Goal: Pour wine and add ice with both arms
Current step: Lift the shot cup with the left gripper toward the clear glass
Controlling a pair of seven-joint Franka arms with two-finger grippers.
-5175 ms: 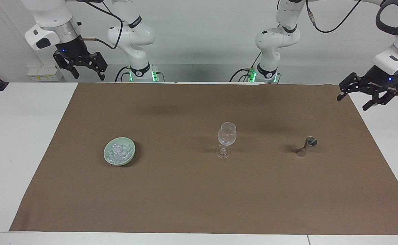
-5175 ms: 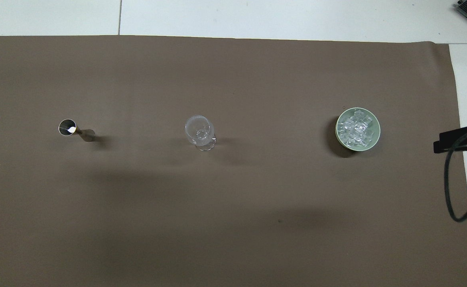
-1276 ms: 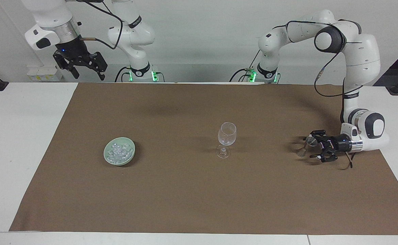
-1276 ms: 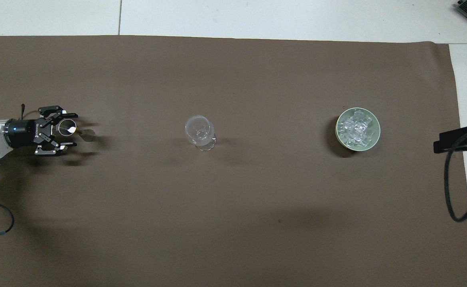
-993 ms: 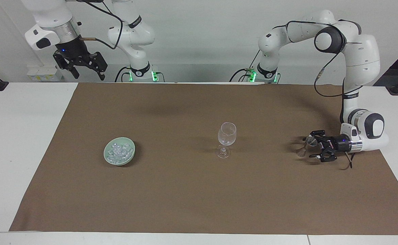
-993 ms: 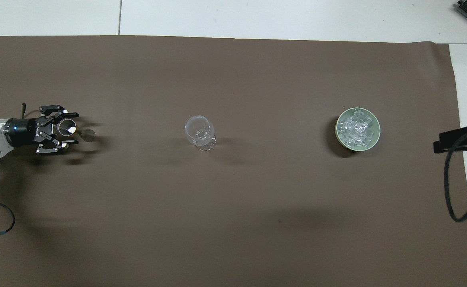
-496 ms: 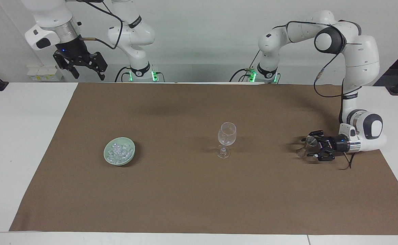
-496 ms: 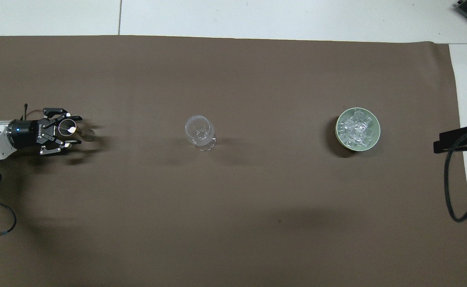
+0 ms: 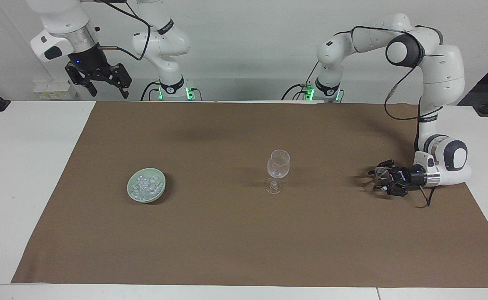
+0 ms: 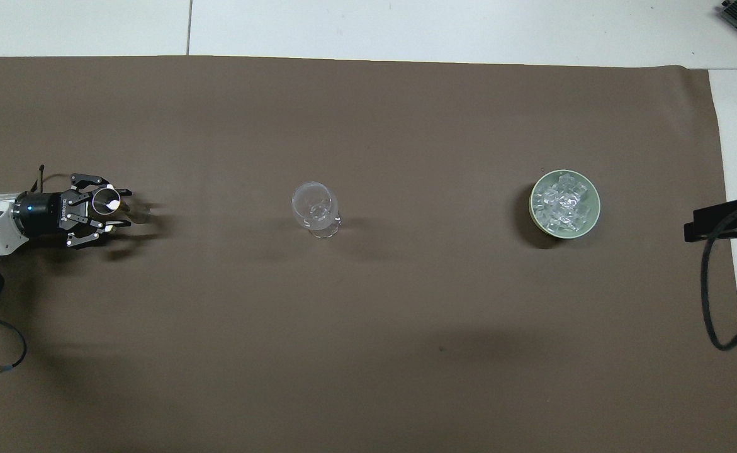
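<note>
A small metal jigger (image 9: 380, 172) (image 10: 105, 201) stands on the brown mat toward the left arm's end of the table. My left gripper (image 9: 375, 180) (image 10: 120, 209) lies low and level around it, open, one finger on each side of its waist. Whether the jigger holds wine I cannot tell. An empty clear wine glass (image 9: 278, 164) (image 10: 313, 204) stands upright mid-mat. The ice (image 9: 145, 188) (image 10: 563, 202) is piled in a pale green bowl (image 9: 162, 186) (image 10: 535, 195) toward the right arm's end. My right gripper (image 9: 102, 85) waits open, raised above the table edge by its base.
The brown mat (image 9: 227, 241) covers most of the white table. My black right gripper with a looping cable (image 10: 720, 221) hangs above the table edge past the bowl. Bare mat lies between jigger, glass and bowl.
The left arm came down from high at the table's end and set its gripper around the jigger. Over the last second its fingers have narrowed toward the jigger. The right arm has not moved.
</note>
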